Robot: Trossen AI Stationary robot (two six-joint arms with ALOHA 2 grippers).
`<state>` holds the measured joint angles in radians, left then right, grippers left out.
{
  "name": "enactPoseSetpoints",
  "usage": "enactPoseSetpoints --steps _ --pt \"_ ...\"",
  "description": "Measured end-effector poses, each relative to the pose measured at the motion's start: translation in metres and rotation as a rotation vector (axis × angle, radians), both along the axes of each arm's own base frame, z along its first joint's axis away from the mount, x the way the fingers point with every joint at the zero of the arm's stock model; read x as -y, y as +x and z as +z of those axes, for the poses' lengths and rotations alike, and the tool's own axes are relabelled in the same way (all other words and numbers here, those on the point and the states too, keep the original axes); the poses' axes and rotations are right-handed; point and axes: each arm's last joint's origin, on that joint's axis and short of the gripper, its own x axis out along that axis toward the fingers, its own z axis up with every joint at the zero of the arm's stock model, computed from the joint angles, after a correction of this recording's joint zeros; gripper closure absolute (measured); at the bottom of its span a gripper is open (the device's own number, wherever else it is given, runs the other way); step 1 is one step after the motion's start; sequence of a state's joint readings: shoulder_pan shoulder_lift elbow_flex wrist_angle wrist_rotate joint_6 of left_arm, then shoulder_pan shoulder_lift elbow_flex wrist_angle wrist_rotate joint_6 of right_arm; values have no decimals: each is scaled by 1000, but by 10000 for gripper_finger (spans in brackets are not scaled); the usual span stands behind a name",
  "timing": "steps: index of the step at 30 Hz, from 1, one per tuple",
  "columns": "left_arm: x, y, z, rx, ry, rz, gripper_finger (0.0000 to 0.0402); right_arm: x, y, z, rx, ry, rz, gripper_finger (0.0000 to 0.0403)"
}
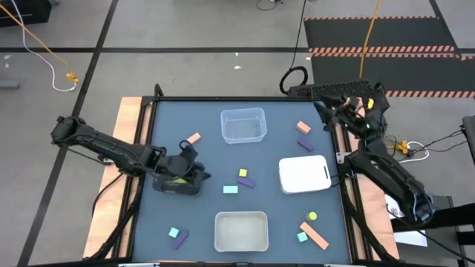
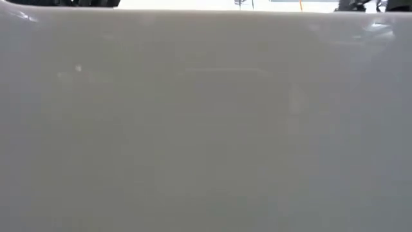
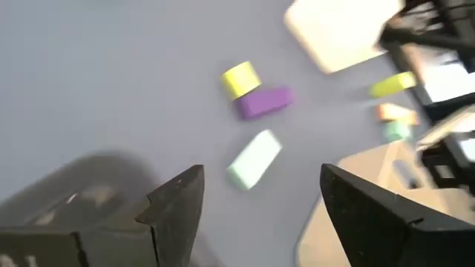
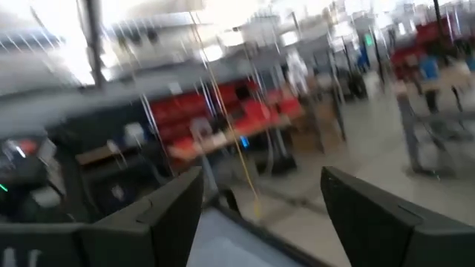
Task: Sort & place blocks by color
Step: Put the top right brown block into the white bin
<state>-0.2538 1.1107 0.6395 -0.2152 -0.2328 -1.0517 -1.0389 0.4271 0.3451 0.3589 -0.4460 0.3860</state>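
Spread empty, the left claw (image 3: 256,215) faces a light teal rectangular block (image 3: 254,158). Purple bar (image 3: 263,102) and yellow cube (image 3: 240,78) lie close; a wide reach could knock them.

Table top (image 1: 178,111) dark blue-grey, wood-tone edges. Blocks: yellow cube (image 1: 243,173), purple bar (image 1: 246,182), light teal bar (image 1: 231,189), salmon block (image 1: 194,138), long orange bar (image 1: 315,235). White tray (image 1: 303,174). My fingers (image 3: 174,211) black.
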Motion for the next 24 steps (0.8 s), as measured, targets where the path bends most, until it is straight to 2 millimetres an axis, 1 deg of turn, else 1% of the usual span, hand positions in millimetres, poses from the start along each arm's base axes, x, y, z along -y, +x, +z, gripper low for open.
enactPoseSetpoints --steps 2,4,8,12,14,19,24 --pt "-2 4 5 66 25 -15 140 9 5 1 -88 61 -14 140" --pt "-3 9 11 134 52 -30 142 18 9 -4 -184 156 -51 140" --pt "-7 14 20 232 101 -45 140 33 12 -27 -408 358 -203 140" --pt "-12 16 23 263 127 -39 142 40 12 -49 -596 470 -311 140" --pt "-15 17 23 259 128 -25 141 42 13 -58 -652 526 -317 140" --pt "-22 17 22 246 140 -2 139 48 19 -75 -728 633 -297 140" --pt "-26 18 21 240 165 3 144 50 29 -92 -819 689 -281 140"
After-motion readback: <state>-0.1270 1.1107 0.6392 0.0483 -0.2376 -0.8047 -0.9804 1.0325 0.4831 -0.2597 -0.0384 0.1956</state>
